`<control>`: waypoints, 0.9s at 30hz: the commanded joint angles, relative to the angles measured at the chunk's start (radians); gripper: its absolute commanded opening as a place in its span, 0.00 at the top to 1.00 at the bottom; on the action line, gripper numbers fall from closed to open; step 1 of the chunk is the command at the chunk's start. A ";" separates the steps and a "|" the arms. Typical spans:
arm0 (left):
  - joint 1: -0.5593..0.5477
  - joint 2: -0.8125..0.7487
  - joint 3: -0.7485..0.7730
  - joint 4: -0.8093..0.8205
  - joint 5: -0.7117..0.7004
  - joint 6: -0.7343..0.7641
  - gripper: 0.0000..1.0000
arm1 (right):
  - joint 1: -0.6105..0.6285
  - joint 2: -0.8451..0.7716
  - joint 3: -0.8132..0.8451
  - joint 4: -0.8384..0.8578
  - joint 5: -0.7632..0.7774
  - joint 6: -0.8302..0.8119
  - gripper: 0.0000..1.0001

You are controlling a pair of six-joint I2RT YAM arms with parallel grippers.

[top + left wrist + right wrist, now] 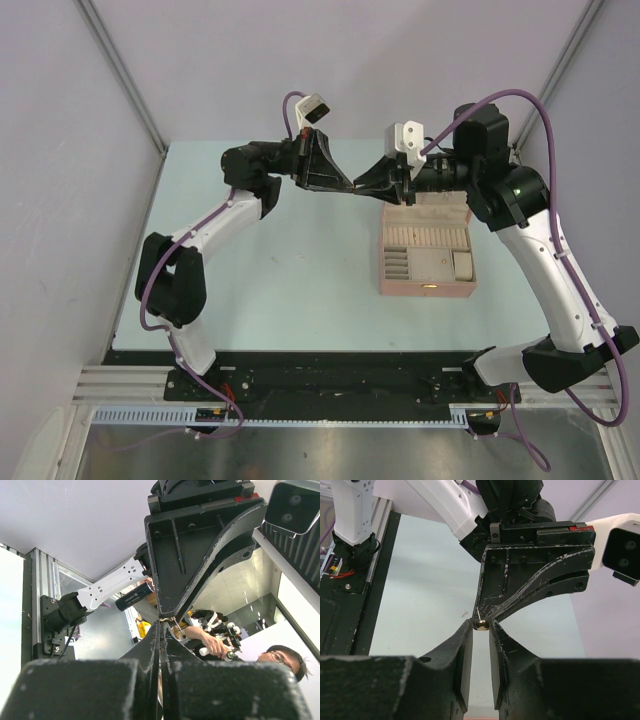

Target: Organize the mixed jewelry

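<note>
**Two arms meet in mid-air** over the far half of a pale green table (250,290). Plain grey panels (60,150) wall it in, and an open pink box (425,290) stands on the table to the right, just below the right arm's wrist.

From overhead, the left claw (348,186) and right claw (368,186) show only as two black wedges, tip to tip. Anything between them is too small to see there.

The right wrist view shows a gold ball stud (480,624), held well off the table. Its thin pin sits at the tip of the clenched left claw, which appears to pinch it. The right claw's fingers (465,645) stand slightly parted on either side of the ball, and I cannot tell whether they press it.

The left wrist view, looking past its own closed fingers, catches a man (280,657) in glasses at the room's edge.
</note>
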 commanded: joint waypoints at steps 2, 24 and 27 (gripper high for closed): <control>-0.007 -0.048 -0.002 0.417 -0.015 -0.303 1.00 | 0.006 0.004 0.032 0.000 -0.012 -0.004 0.78; -0.008 -0.051 -0.019 0.419 -0.015 -0.299 1.00 | 0.009 -0.002 0.029 -0.004 -0.002 -0.009 0.97; -0.008 -0.049 -0.019 0.419 -0.014 -0.297 1.00 | 0.008 -0.007 0.030 -0.008 0.002 -0.012 0.98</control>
